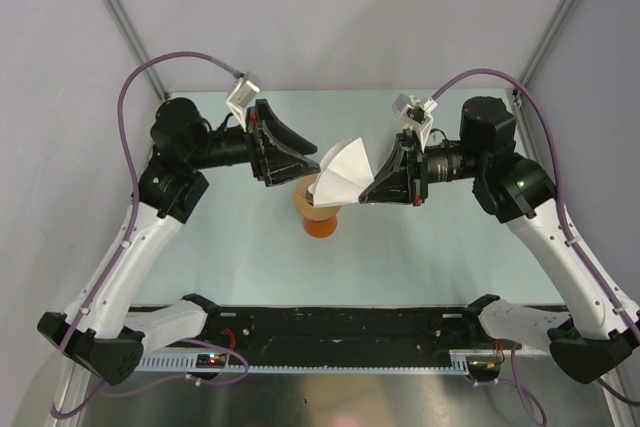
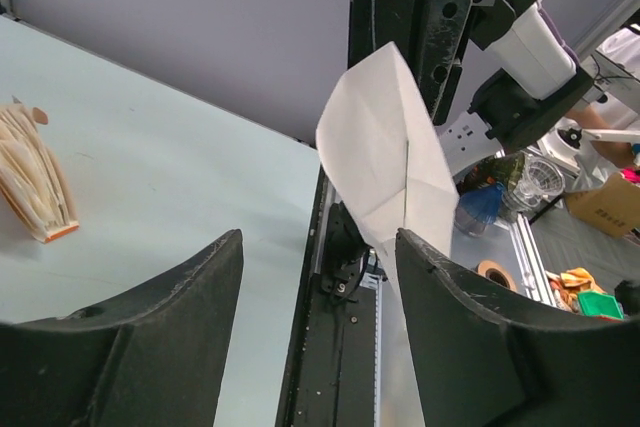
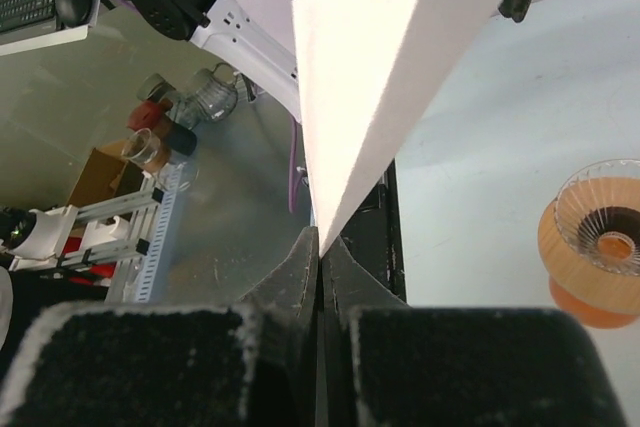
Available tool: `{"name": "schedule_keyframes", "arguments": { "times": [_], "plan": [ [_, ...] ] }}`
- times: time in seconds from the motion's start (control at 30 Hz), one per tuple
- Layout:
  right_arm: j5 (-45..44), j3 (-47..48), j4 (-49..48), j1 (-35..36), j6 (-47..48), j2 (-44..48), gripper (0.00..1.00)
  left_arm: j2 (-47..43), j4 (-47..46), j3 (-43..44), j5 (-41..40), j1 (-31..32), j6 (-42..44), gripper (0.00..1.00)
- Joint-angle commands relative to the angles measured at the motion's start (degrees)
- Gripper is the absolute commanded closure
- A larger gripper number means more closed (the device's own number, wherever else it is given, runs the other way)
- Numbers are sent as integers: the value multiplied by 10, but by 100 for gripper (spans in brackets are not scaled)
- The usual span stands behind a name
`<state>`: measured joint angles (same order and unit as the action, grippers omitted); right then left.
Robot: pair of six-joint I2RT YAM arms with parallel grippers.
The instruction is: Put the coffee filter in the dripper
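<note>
My right gripper [image 1: 366,194] [image 3: 322,247] is shut on the pointed tip of the coffee filter [image 1: 345,172] [image 3: 370,77], a white paper cone held in the air with its wide end toward the left arm. Directly under it, on the table, stands the dripper [image 1: 318,209] [image 3: 598,237], orange with a ribbed funnel top and a dark centre hole. The left gripper [image 1: 308,165] [image 2: 318,247] is open at the filter's wide edge. In the left wrist view the filter [image 2: 390,157] hangs just beyond the jaws, its lower corner beside the right finger [image 2: 470,337].
A thick ribbed stack of filters [image 2: 35,182] lies on the pale table [image 1: 420,247] to the right of the left gripper. The black rail [image 1: 340,327] with the arm bases runs along the near edge. Clutter sits beyond the table's side.
</note>
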<state>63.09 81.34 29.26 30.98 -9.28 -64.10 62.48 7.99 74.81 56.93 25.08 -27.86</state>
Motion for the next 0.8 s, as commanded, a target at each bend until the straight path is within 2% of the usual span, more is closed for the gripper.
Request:
{"name": "schedule_keyframes", "arguments": {
  "times": [0.0,0.1,0.23,0.33,0.6,0.77],
  "plan": [
    [4,7,3,7,8,-5,100,0,-3,24,7,15,21,33],
    [4,7,5,6,10,-6,100,-3,-2,20,9,17,22,29],
    [2,7,20,0,24,1,100,-15,-1,16,2,15,19,12],
    [4,8,28,-5,33,7,100,-21,-1,11,-11,2,11,7],
    [-6,13,55,7,64,9,100,-9,0,25,-3,-8,5,9],
    [-9,17,53,16,64,5,100,-6,2,21,-4,6,14,15]
  ]
}}
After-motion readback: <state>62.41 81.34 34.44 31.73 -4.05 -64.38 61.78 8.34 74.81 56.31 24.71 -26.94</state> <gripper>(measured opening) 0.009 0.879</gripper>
